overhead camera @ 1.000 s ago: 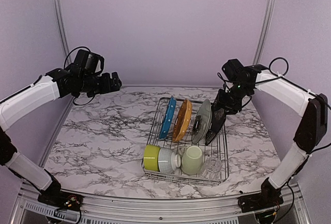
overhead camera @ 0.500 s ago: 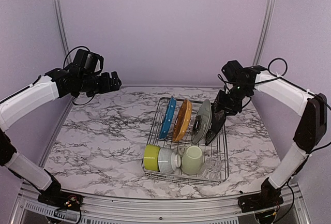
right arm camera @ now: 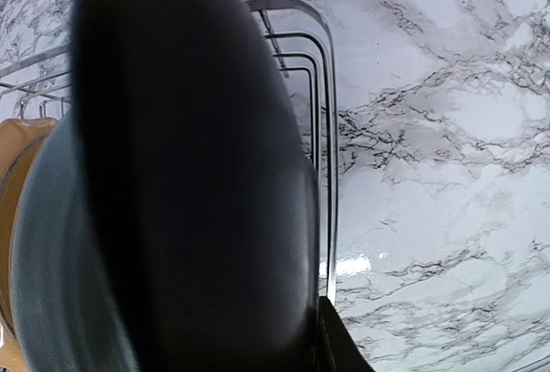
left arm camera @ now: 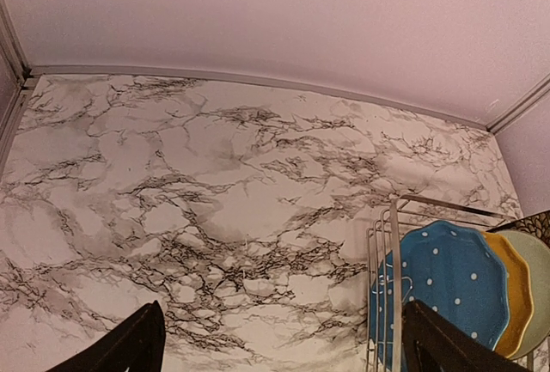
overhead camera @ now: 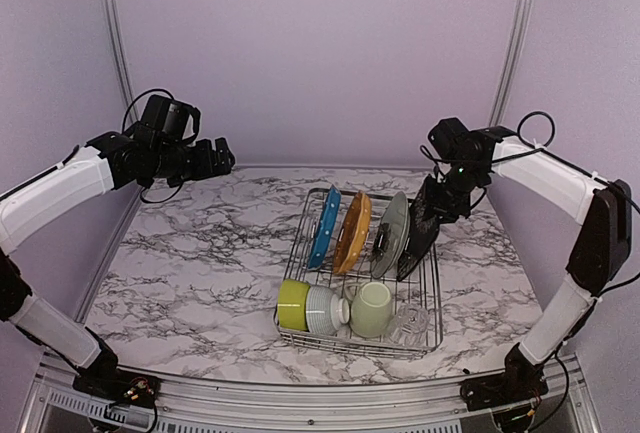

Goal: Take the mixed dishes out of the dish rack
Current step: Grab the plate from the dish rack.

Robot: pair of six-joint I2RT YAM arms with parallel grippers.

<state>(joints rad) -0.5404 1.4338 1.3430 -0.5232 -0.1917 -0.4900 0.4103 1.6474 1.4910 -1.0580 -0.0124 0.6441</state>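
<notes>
No readable text, labels, brands or numbers in any view. Only markings: white dots on the blue dotted plate point(left arm camera: 447, 273) and the orange plate in the dish rack point(overhead camera: 322, 279), and grey veining on the bench point(overhead camera: 200, 253).

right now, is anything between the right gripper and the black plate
Nothing visible. The right gripper sits at the upper rim of the black plate, and the plate fills its wrist view. The grey-green plate stands on the plate's far side in the dish rack, not in between.
</notes>
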